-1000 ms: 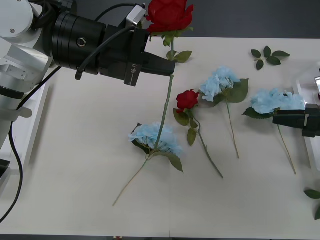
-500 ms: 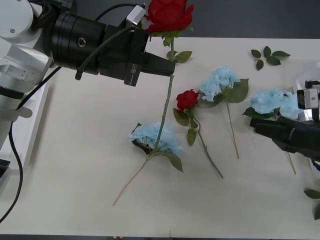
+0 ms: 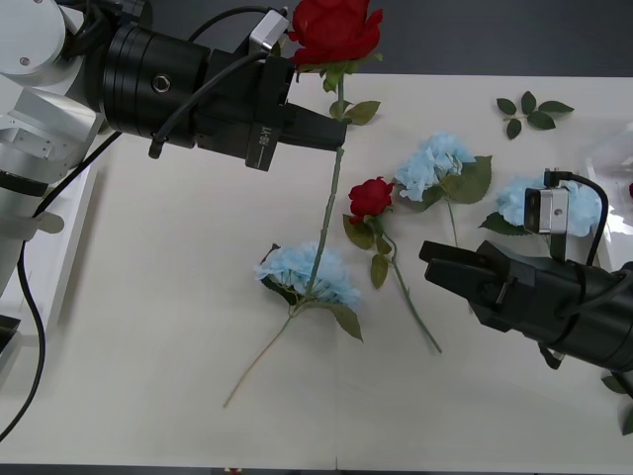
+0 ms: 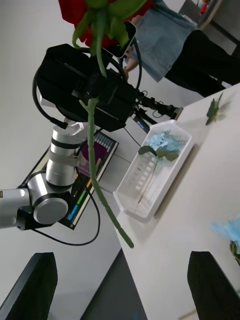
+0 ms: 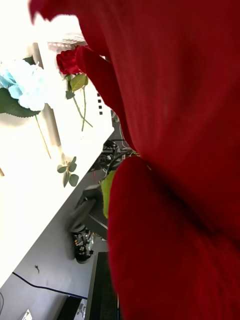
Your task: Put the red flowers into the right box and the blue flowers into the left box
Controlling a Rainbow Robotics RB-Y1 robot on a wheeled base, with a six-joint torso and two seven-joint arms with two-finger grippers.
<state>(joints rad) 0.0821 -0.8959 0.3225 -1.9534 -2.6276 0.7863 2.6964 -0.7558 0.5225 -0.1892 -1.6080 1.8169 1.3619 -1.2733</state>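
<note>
The left gripper [image 3: 331, 134] is pinching a light, whippy rose [image 3: 334, 30] just under its bloom, while the right gripper [image 3: 427, 261] is spreading wide nearby.

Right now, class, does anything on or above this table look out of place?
Yes. The left gripper holds a red rose upright in the air, its stem hanging over a blue flower on the table. A loose leaf sprig lies at the far edge.
</note>
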